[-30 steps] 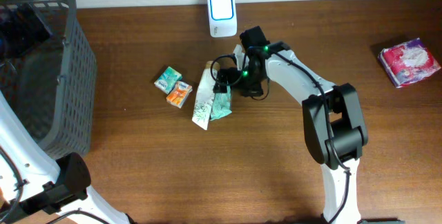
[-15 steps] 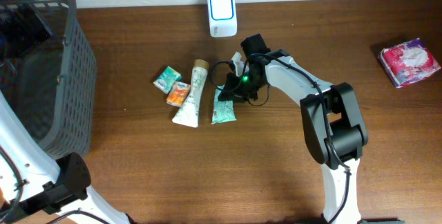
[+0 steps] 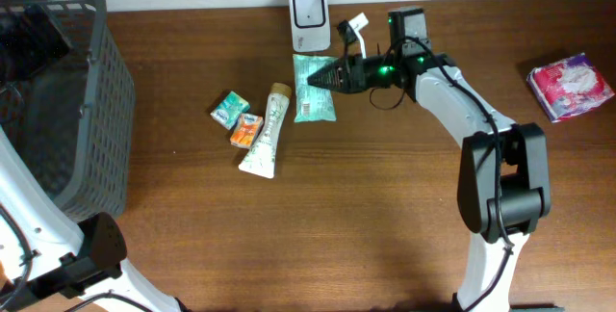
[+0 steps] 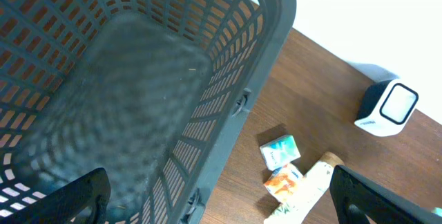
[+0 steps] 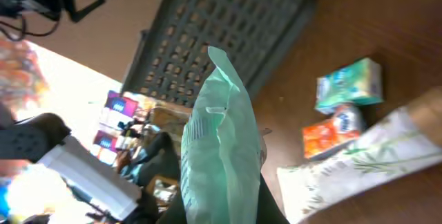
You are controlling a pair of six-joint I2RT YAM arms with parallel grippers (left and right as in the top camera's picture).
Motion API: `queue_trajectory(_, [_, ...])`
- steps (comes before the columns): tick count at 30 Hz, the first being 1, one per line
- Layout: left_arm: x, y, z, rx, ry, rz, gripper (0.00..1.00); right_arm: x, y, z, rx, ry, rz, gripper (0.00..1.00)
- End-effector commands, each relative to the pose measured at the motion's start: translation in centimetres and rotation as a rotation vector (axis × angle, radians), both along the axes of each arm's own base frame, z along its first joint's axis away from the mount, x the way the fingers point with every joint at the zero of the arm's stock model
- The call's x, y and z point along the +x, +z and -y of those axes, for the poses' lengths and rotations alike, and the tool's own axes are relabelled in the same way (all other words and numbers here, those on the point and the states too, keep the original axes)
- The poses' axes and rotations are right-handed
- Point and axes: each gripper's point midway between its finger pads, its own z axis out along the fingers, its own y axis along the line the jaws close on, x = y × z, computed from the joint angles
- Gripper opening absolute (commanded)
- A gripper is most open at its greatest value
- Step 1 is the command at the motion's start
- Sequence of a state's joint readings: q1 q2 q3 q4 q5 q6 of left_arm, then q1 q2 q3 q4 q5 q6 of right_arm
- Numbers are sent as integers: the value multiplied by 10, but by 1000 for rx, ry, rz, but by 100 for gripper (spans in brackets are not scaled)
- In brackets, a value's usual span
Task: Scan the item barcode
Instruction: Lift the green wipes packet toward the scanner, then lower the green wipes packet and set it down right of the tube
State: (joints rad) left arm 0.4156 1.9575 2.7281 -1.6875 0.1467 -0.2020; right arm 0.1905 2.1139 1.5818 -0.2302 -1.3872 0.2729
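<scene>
The brown desk [image 3: 366, 216] carries a large grey slatted basket [image 3: 58, 91] at its left end. The left tool [image 4: 221, 203] hangs over the basket's mouth with its two fingers far apart, one in each lower corner of its own camera view, holding nothing. The task's thing is a soft mint-green packet [image 3: 315, 100], flat and oblong, with a crimped end and a pale panel of fine dark print down one face. It sits just in front of the white scanner [image 3: 309, 20] at the desk's back edge, its long side running back to front. Whether it touches the desk I cannot tell. The right tool [image 3: 325, 78] reaches in from the right and is clamped on the packet's upper right corner, fingers drawn together on the thin film. In the right wrist view the packet [image 5: 221, 148] rises edge-on from between the dark fingers. To the left lies a cream tube [image 3: 267, 143]. A pink and purple packet [image 3: 570, 86] lies well apart at the far right. Beside the tube sit a small teal box [image 3: 229, 110] and an orange one [image 3: 247, 131], touching.
</scene>
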Motion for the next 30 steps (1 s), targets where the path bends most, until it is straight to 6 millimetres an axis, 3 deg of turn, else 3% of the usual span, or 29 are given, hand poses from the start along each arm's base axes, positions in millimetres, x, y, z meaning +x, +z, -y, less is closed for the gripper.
queue_trajectory(1, [-6, 8, 0, 11, -3, 17, 99, -7, 24, -2, 35, 31, -3, 4])
queue_trajectory(10, [-6, 8, 0, 11, -3, 17, 99, -4, 27, -5, 45, 36, 99, 4])
queue_trajectory(18, [-6, 8, 0, 11, -3, 17, 99, 14, 16, -5, -30, -55, 172, 4])
queue_trajectory(20, [-6, 8, 0, 11, -3, 17, 99, 25, 1, -2, -108, -143, 69, 4])
queue_trajectory(22, [-6, 8, 0, 11, -3, 17, 99, 37, -31, 10, -262, -274, -31, 4])
queue_trajectory(24, [-6, 8, 0, 11, -3, 17, 99, 44, -72, 35, -484, -425, -117, 4])
queue_trajectory(25, [-6, 8, 0, 11, -3, 17, 99, 43, -97, 57, -646, -515, -167, 4])
queue_trajectory(27, [-6, 8, 0, 11, -3, 17, 99, 37, -116, 79, -787, -575, -211, 4])
queue_trajectory(30, [-6, 8, 0, 11, -3, 17, 99, 32, -120, 110, -967, -652, -234, 4])
